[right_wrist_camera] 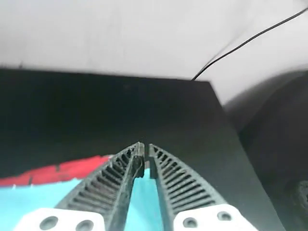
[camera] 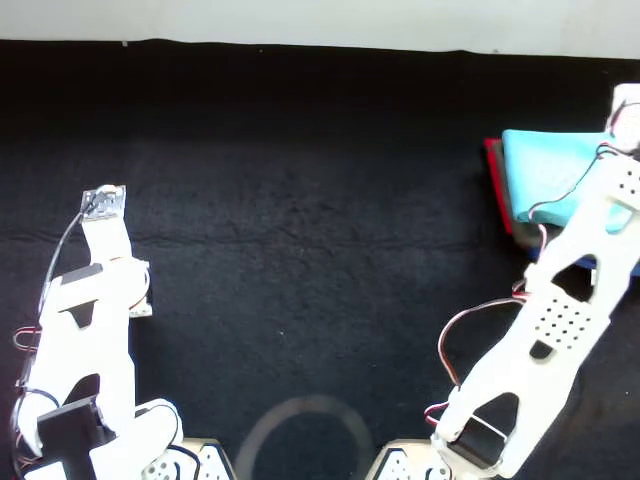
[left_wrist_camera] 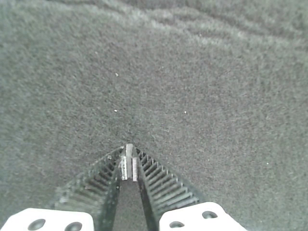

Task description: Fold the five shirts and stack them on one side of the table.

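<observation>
The tabletop (camera: 300, 250) is covered all over with a soft black cloth. At the near edge, the two white arms stand side by side.

The left arm (camera: 85, 340) stays close to the near left corner. Its left gripper (left_wrist_camera: 128, 159) points down at the bare black cloth. The two fingers are pressed together at the tips. There is nothing between them.

The right arm (camera: 560, 320) stretches from the near edge out to the right edge of the tabletop. There it hangs over a pile of folded shirts. The light blue shirt (camera: 550, 170) is on top of the pile. A red shirt (camera: 495, 180) lies under it, and its edge pokes out on the side toward the middle of the tabletop. A bit of dark blue shirt (camera: 590, 268) peeks out on the near side of the pile, beside the arm.

The right gripper (right_wrist_camera: 143, 149) is well above the light blue shirt. Its fingers are closed up, with only a thin crack at the tips. It holds nothing.

Past the far edge of the tabletop is a white wall (camera: 300, 20). A thin black cable (right_wrist_camera: 250, 41) runs across it.
</observation>
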`<state>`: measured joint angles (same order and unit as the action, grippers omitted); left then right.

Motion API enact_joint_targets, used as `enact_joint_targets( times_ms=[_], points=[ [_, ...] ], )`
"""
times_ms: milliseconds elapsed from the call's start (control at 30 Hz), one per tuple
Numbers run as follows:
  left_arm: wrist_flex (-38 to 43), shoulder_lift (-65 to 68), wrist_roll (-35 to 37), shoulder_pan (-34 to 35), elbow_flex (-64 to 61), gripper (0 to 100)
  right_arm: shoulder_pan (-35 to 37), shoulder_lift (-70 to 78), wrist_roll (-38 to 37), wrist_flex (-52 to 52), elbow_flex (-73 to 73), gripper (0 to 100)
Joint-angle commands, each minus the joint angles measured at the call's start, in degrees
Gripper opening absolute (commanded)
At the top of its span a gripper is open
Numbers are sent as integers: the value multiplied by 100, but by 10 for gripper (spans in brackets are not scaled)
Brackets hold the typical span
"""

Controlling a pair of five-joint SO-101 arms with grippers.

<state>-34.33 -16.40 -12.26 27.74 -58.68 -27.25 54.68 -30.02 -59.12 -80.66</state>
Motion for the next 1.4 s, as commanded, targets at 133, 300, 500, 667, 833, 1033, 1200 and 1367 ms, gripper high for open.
enact_joint_targets(
  times_ms=[133,300,500,667,833,1033,1200,1367],
  points=[
    [88,-136,-44,4,4,10,-576,708,-202,910,180,5],
    [88,-136,-44,4,4,10,-822,1209,-229,1560,189,5],
    [88,-136,-44,4,4,10,-848,1455,-220,1666,189,5],
    [88,-136,-44,4,4,10,-857,1051,-193,1745,180,5],
    [88,-136,-44,4,4,10,-857,163,-185,1736,180,9],
    [88,-136,-44,4,4,10,-892,-453,-185,1596,189,9],
    [88,-136,-44,4,4,10,-664,-1086,-176,84,180,9],
    [88,-136,-44,4,4,10,-224,-1930,264,-1763,180,9]
  ],
)
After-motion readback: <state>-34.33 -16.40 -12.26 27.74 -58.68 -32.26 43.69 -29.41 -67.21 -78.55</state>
